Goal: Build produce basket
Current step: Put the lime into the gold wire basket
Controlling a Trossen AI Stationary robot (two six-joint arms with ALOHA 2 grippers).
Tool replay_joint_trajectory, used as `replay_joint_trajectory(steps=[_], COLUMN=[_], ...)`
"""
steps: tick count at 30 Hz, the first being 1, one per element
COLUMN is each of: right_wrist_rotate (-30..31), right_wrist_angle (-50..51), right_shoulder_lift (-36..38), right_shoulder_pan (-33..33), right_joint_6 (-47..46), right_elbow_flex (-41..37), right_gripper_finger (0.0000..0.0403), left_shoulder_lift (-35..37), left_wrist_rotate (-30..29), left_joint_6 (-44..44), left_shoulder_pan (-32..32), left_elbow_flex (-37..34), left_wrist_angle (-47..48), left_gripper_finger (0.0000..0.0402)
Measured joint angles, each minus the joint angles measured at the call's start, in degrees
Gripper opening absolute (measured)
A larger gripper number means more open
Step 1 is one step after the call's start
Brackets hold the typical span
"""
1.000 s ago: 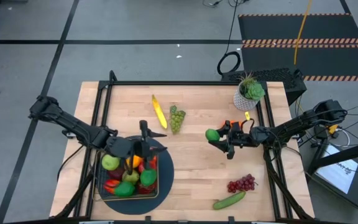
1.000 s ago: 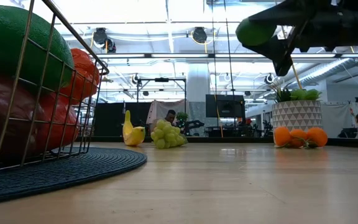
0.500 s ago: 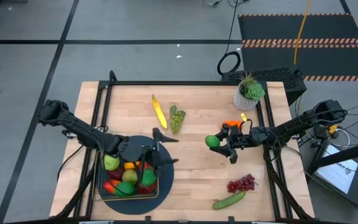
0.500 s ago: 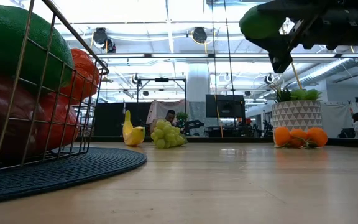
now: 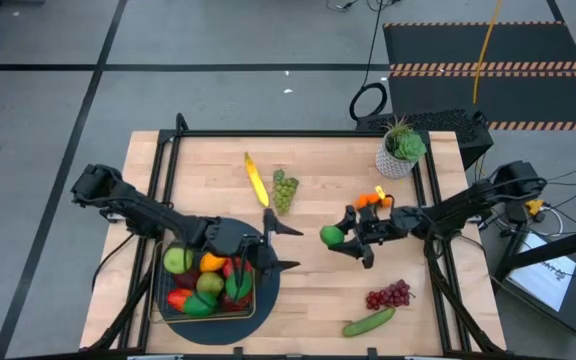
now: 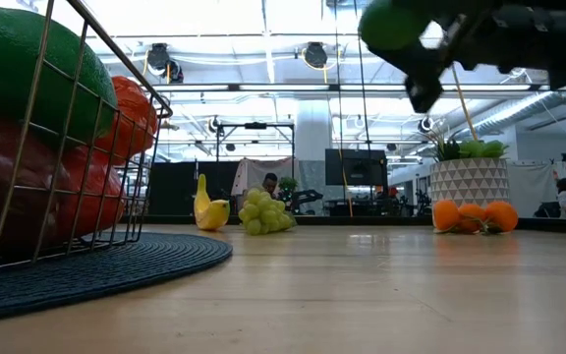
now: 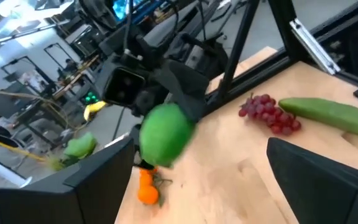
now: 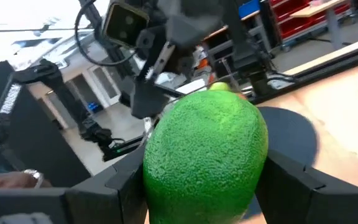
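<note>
right gripper (image 5: 340,240) clamped on a green lime (image 5: 331,236), held above the table (image 5: 318,275) near its middle, between the green grapes (image 5: 284,190) and the purple grapes (image 5: 389,295). seen in the right wrist view pinched between both dark fingers (image 8: 107,186). high in the low view too, lime (image 6: 393,25) well clear of the wood.

left gripper (image 5: 276,246) spread wide and empty, at the basket's right edge, over the round dark mat (image 5: 266,290). basket (image 5: 160,300) at the near left of the table, on the mat, heaped with produce: green pear (image 5: 177,261), orange (image 5: 212,263), red and green pieces.

outside the basket: banana (image 5: 256,179) just beside the green grapes, cucumber (image 5: 368,321) below the purple grapes, small oranges (image 5: 369,199) near the potted plant (image 5: 400,147) at the far right corner.
</note>
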State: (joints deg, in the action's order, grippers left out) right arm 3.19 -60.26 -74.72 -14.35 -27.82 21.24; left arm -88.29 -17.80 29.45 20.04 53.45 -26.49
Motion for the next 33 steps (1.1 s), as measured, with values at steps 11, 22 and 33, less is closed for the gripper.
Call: replay_joint_trajectory(steps=[11,22,33], right_wrist_rotate=[-6.56,-8.01,-7.94], right_wrist_angle=[0.24,0.13,-0.85], right_shoulder_lift=[-13.68,-18.44,-18.44], right_shoulder_pan=[0.08,0.09,-0.01], right_joint_6=[0.46,-0.29,-1.52], right_elbow_flex=[13.41,18.72,18.72], right_gripper_finger=[0.0228,0.0228,0.0228], left_shoulder_lift=[-0.37,-0.37,-0.37], left_wrist_rotate=[3.08,3.34,4.25], left_joint_6=[0.88,3.68,6.52], left_shoulder_pan=[-0.43,-0.47,-0.47], left_elbow_flex=[0.0,0.0,0.0], left_wrist_angle=[2.36,5.25,3.47], left_gripper_finger=[0.035,0.0303,0.0239])
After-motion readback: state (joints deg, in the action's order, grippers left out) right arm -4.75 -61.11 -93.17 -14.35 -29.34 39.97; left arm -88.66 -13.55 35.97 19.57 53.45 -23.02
